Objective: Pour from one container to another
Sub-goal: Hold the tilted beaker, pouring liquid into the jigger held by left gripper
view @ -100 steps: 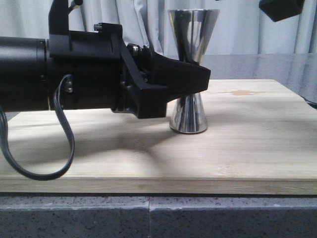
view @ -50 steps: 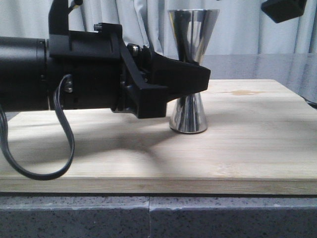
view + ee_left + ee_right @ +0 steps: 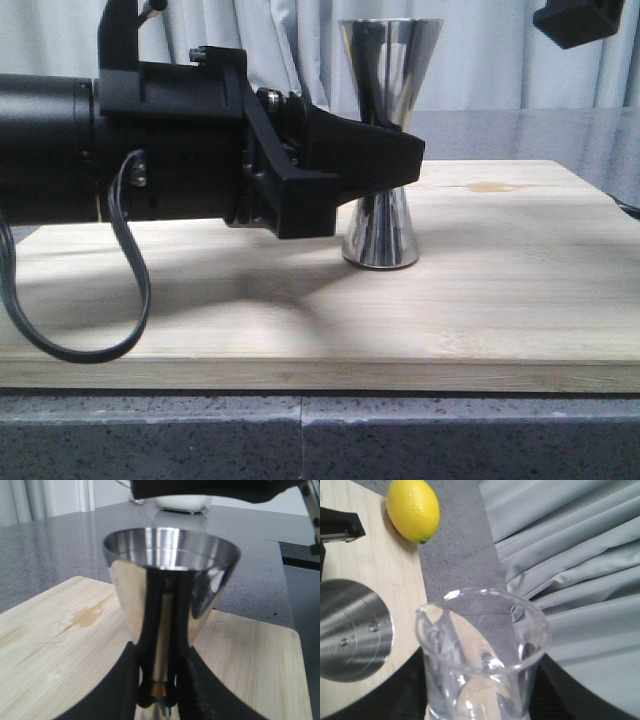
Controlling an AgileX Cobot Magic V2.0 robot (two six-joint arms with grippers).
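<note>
The steel hourglass jigger (image 3: 391, 70) stands upright on the wooden board (image 3: 500, 290). My left gripper (image 3: 405, 160) reaches in from the left and is shut on its narrow waist with the gold band (image 3: 159, 689); black fingers (image 3: 120, 690) press both sides. In the right wrist view the clear glass beaker (image 3: 480, 645) sits between the jaws of my right gripper (image 3: 482, 702), which is shut on it. It is held up high, to the side of the jigger's open mouth (image 3: 350, 630), which has a few drops inside. In the front view only a corner of the right gripper (image 3: 585, 18) shows and the beaker is out of view.
A yellow lemon (image 3: 413, 510) lies on the grey counter just off the board's far edge. A pale stain (image 3: 87, 616) marks the board. Grey curtains (image 3: 570, 555) hang behind. The left arm's cable (image 3: 130, 300) loops down over the board.
In the front view the right gripper at the top corner has drifted slightly to the right. The left arm and the jigger have not moved.
</note>
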